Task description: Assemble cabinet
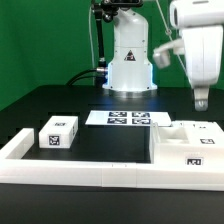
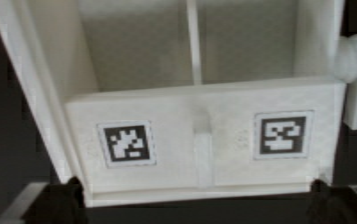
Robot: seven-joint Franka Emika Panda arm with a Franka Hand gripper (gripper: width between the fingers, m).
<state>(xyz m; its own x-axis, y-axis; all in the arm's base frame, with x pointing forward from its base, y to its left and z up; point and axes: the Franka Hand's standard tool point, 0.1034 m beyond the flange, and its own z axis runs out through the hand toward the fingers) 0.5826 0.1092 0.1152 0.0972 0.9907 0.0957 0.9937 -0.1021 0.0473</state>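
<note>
We are looking at a black table (image 1: 100,142) where the cabinet is lying in separate parts. The big cabinet box (image 1: 190,150), open on top with dividers inside, is sitting at the exterior view's right, just behind the long white rail (image 1: 90,172). The gripper (image 1: 201,99) is hanging above this box and is not touching it.

In the wrist view its two dark fingertips (image 2: 50,200) are showing one at each side of the box's tagged wall (two square tags are facing the camera). They are standing wide apart, so we are reading the pincer as open and holding nothing, though the tips are blurred there.

The small cabinet block (image 1: 58,132) is resting well apart at the exterior view's left, near the rail's corner. The marker board (image 1: 128,118) is lying further back, in front of the robot base (image 1: 130,62).
</note>
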